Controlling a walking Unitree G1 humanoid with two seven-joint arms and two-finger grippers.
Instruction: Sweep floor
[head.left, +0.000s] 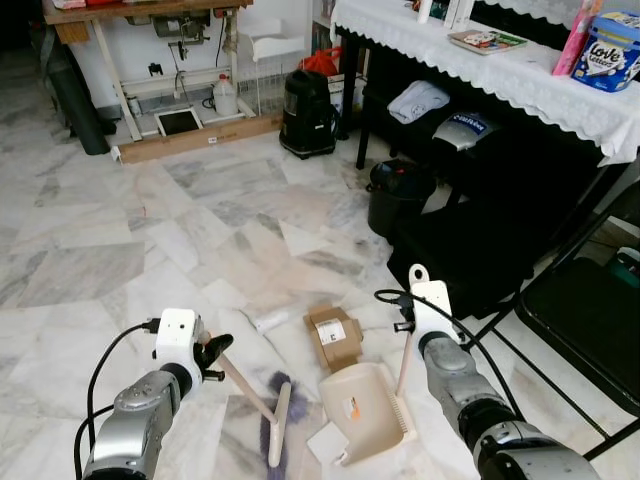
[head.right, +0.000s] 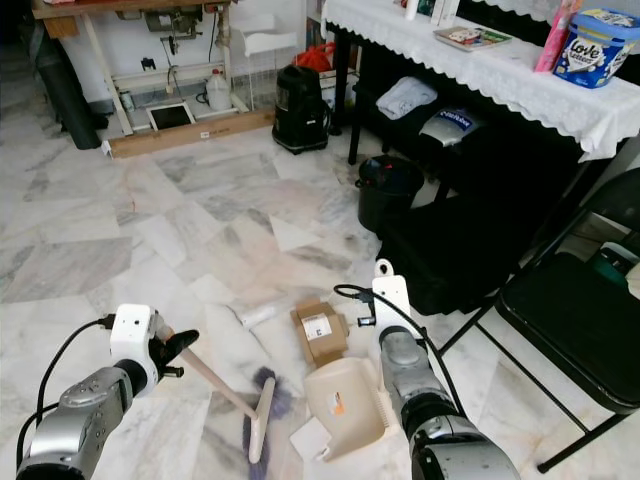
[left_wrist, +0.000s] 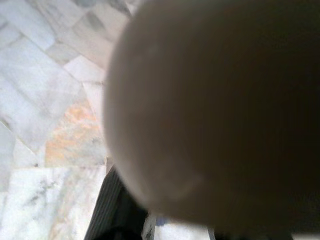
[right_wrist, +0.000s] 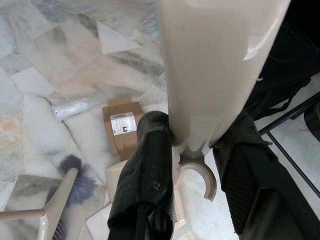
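A: Entry. Why is the dustpan (head.left: 362, 408) set where it is?

B: It rests on the floor with its mouth toward the debris. The broom (head.left: 277, 420) lies at its 9 o'clock, head down on the marble, purple bristles against the tiles. My reading: pan as receiver, broom as pusher, litter between and just beyond them.

A: Litter noted?

B: A brown box (head.left: 334, 336) at the pan's 12 o'clock, near its far lip. A clear wrapper (head.left: 270, 319) at the box's 9 o'clock, just beside it. A white card (head.left: 327, 441) at the pan's 7 o'clock, touching or nearly touching its corner; I cannot tell which.

A: Left gripper (head.left: 213, 352)?

B: It sits at the top of the broom stick, which slants down toward 4 o'clock. The fingers look closed about the stick. The left wrist view is blurred by the stick's rounded end right at the lens, consistent with a grip.

A: Right gripper (right_wrist: 192, 150)?

B: Clamped on the pan handle (right_wrist: 210, 75), a narrow gap set by the handle itself. One finger (right_wrist: 150, 165) presses each side, just above the hang-hook end. The handle stands steeply, and the pan lies flat on the floor.

A: Judgement?

B: Box not yet in the pan; sweep unfinished.
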